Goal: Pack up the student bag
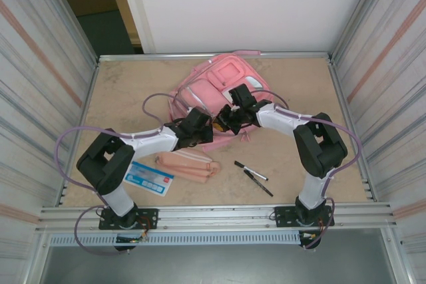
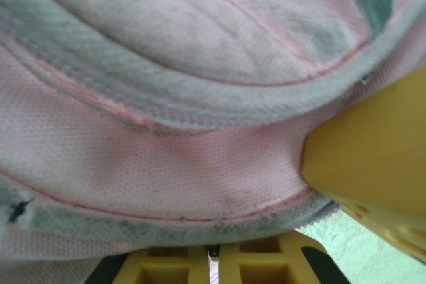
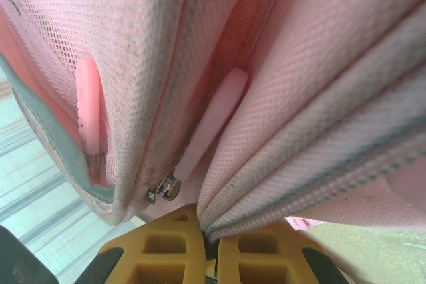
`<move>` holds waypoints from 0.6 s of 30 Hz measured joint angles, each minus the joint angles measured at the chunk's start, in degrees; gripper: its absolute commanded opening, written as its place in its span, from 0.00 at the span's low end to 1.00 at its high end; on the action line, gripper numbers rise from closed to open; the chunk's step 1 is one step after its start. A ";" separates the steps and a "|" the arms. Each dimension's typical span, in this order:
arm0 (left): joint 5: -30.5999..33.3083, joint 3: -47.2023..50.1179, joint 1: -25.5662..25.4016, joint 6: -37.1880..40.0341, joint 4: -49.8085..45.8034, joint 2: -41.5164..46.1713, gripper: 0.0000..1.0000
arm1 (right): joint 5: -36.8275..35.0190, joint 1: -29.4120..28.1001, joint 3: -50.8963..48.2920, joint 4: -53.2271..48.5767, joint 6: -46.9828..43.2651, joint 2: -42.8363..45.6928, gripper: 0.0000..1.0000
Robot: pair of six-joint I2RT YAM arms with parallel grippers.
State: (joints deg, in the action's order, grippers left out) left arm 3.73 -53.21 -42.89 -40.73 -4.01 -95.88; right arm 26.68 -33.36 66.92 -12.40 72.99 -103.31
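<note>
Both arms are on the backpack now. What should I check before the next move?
1. Right gripper shut on backpack fabric, next to a zipper pull: ok.
2. Left gripper shut at the backpack's trimmed edge: ok.
3. Clearance between the grippers: cannot tell; they nearly meet in the top view.
4. Zipper open enough for packing: cannot tell.
5. Pouch, pens and card lying on the table, not yet packed: ok.
</note>
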 measured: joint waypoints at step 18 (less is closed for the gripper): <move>-10.36 7.54 7.74 13.84 4.79 12.55 0.00 | 5.46 7.96 5.29 -11.98 -14.82 1.01 0.00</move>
State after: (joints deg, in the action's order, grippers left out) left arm -6.63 -45.67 -35.16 -26.89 0.78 -83.33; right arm 32.14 -25.41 72.20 -24.38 58.17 -102.30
